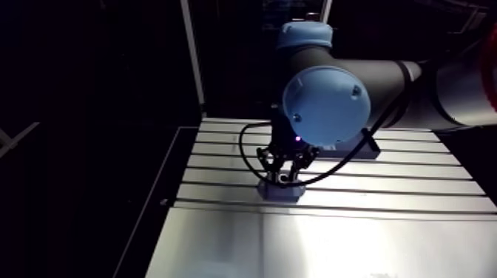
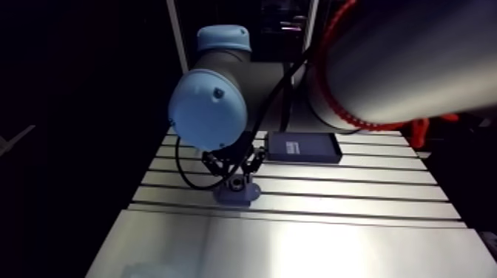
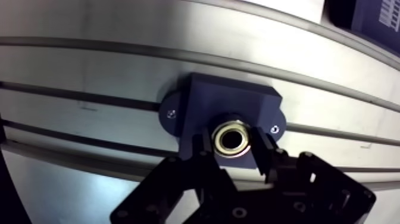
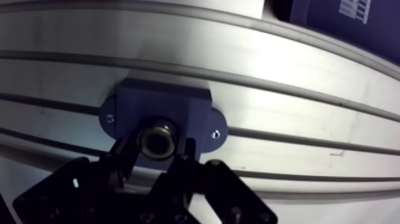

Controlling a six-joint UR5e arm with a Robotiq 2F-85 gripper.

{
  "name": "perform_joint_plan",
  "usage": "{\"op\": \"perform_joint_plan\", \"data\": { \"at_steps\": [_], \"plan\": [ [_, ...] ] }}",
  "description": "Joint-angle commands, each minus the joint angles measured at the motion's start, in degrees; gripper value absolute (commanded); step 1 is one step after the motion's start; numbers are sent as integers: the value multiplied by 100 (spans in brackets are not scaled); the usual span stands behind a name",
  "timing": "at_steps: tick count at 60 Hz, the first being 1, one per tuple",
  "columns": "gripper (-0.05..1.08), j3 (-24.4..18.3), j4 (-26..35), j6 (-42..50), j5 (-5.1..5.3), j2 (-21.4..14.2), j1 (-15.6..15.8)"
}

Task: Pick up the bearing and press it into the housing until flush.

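A dark blue housing [image 3: 229, 100] with two screwed flange ears sits on the slotted aluminium table [image 3: 89, 71]. In the wrist view a metal ring bearing [image 3: 233, 138] sits at the housing's round bore, directly between my fingers. My gripper [image 3: 234, 149] is shut on the bearing, with one black finger [image 3: 205, 148] pressed on each side of it. How deep the bearing sits in the bore is hidden by the fingers. In the arm view the gripper [image 1: 287, 166] stands straight down on the housing [image 1: 281, 192], near the table's front left area.
A flat dark box [image 2: 303, 148] with a white label lies on the table behind the housing, to the right. Grooves run across the table [image 2: 333, 199]. The table's left edge [image 1: 166, 192] is close to the housing.
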Motion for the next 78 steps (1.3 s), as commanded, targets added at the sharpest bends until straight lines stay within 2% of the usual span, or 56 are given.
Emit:
{"op": "perform_joint_plan", "data": {
  "at_steps": [1,78],
  "plan": [
    [66,-7,0,0,0,6,2],
    [66,11,0,-17,0,41,2]
  ]
}}
